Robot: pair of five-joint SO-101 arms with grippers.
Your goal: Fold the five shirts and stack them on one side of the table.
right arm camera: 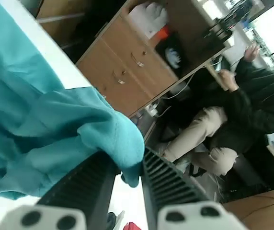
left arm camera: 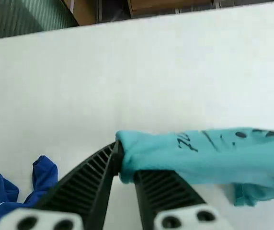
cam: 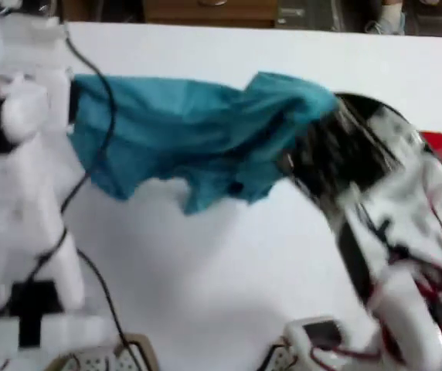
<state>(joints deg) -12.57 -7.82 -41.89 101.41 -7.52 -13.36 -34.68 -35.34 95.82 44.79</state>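
Above the tabletop, left claw and right claw each pinch the teal shirt, unfolded; folding and stacking seemingly all remain.

The teal shirt carries small dark print just past the black ribbed fingers of the left gripper. Beside them, a blue shirt, white-striped. White table.

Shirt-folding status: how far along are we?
Nothing looks folded yet. In hand: the teal shirt, stretched above the table between the left gripper and right gripper, both shut on it. To do: fold it, then the crumpled blue shirt and the rest.
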